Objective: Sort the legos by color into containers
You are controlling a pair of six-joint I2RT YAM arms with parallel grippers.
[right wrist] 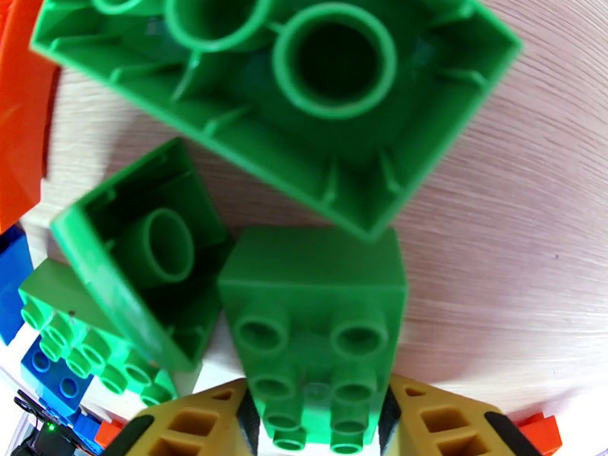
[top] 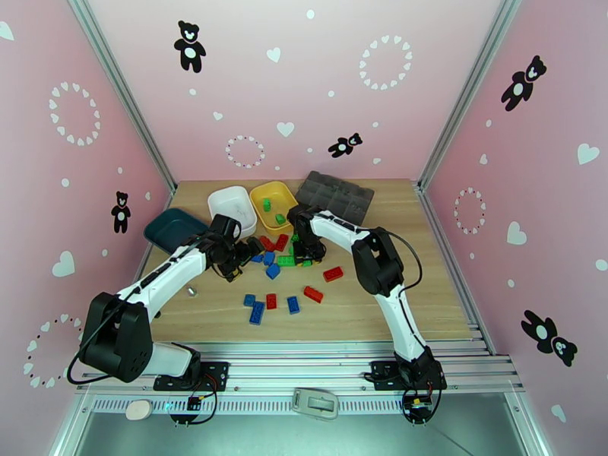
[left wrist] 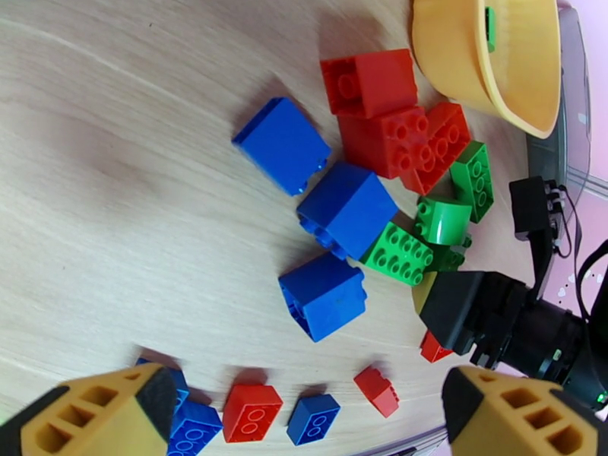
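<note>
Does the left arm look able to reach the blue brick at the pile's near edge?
Probably yes. The left gripper is open close to the blue brick, which lies uncovered; the right gripper, closed on a green brick, stands off to one side.

Right side of the counter is left bare, so wide passage is offered there. The back edge is blocked by the teal tray, white tray, yellow tray and grey box, set in a row. The centre is crowded: the brick pile is hemmed in by the left hand and right hand. The green brick pinched in the right hand is boxed in by a large upturned green brick and a small upturned green brick, both touching it. The near centre is dotted with loose bricks, with gaps left between them.
</note>
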